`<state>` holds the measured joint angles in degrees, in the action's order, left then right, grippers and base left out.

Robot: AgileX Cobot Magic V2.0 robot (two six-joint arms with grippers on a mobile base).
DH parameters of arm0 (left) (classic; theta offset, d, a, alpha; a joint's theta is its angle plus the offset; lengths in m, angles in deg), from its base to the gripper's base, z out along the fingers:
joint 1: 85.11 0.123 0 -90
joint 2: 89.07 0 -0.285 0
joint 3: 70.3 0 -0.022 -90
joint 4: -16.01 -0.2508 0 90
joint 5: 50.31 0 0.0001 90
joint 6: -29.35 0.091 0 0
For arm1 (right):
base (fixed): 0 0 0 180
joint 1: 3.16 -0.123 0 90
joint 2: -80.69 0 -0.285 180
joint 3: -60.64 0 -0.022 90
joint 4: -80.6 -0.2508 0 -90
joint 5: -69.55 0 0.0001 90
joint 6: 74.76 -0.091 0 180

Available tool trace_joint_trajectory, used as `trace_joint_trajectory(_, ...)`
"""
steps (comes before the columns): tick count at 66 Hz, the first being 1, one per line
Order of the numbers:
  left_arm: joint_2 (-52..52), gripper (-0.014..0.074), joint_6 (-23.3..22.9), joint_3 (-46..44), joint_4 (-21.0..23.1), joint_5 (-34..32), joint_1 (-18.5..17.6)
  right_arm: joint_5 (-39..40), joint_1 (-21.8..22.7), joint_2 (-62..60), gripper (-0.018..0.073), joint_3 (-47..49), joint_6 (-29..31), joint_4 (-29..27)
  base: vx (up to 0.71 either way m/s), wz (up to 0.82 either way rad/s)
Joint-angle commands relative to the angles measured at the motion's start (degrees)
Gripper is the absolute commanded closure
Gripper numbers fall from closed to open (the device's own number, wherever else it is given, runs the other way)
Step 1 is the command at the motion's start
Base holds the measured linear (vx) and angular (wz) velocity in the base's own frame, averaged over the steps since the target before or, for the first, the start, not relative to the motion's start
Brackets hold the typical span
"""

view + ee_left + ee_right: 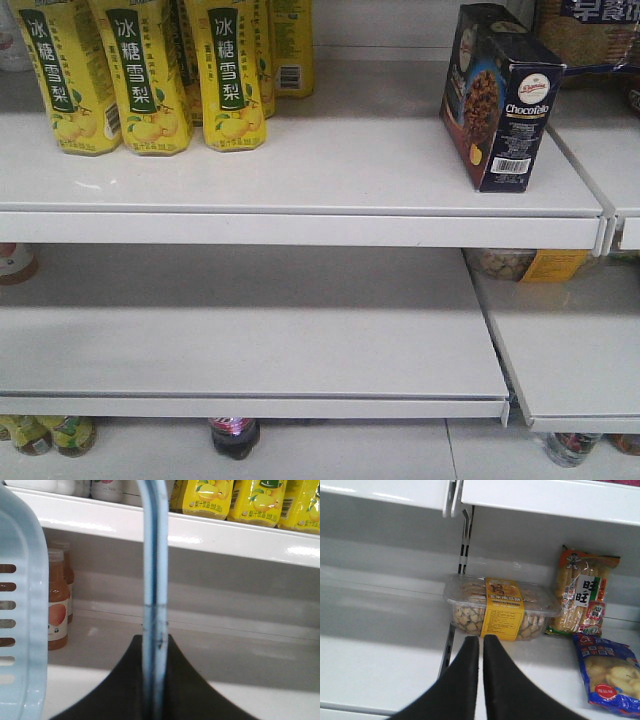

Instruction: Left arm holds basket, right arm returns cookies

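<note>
Exterior front-facing: cookies (500, 98) upright beside yellow drink cartons (150, 75).

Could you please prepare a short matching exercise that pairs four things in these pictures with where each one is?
Things:
1. dark navy cardboard cookie box
2. yellow drink cartons
3. clear plastic tub with a yellow label
4. light blue plastic basket handle

Places:
A. left part of the top shelf
B. clamped in the left gripper
C. right end of the top shelf, standing upright
D. lower shelf, just ahead of the shut right gripper

Pairs: 1-C, 2-A, 3-D, 4-B
</note>
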<state>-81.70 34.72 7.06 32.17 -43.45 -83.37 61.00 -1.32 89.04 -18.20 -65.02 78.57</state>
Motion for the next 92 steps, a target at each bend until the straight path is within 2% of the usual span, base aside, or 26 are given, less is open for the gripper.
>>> trace_joint_trajectory(1, -1.0, 0.0599, 1.4, -1.9, -1.2, -5.4, 0.1, -0.2, 1.0, -2.1, 0.0566, -1.1, 0.6, 0.0, 0.0, 0.0)
trace_joint_trajectory(18, -1.0, 0.0599, 1.4, -1.9, -1.2, -5.4, 0.1, -3.3, 1.0, -2.0, 0.0566, -1.1, -0.5, 0.0, 0.0, 0.0)
trace_joint_trajectory(35, -1.0, 0.0599, 1.4, -1.9, -1.2, -5.4, 0.1, -2.2, 1.0, -2.0, 0.0566, -1.1, -7.8, 0.4, 0.0, 0.0)
trace_joint_trajectory(42, -1.0, 0.0599, 1.4, -1.9, -1.2, -5.4, 0.1, 0.8, 1.0, -2.0, 0.0566, -1.1, -10.1, 0.4, 0.0, 0.0)
trace_joint_trajectory(50, -1.0, 0.0599, 1.4, -1.9, -1.2, -5.4, 0.1, 3.6, 1.0, -2.0, 0.0566, -1.1, -10.1, 2.3, 0.0, 0.0)
trace_joint_trajectory(92, -1.0, 0.0599, 1.4, -1.9, -1.2, -5.4, 0.1, 2.9, 1.0, -1.9, 0.0566, -1.0, -10.2, 1.6, 0.0, 0.0)
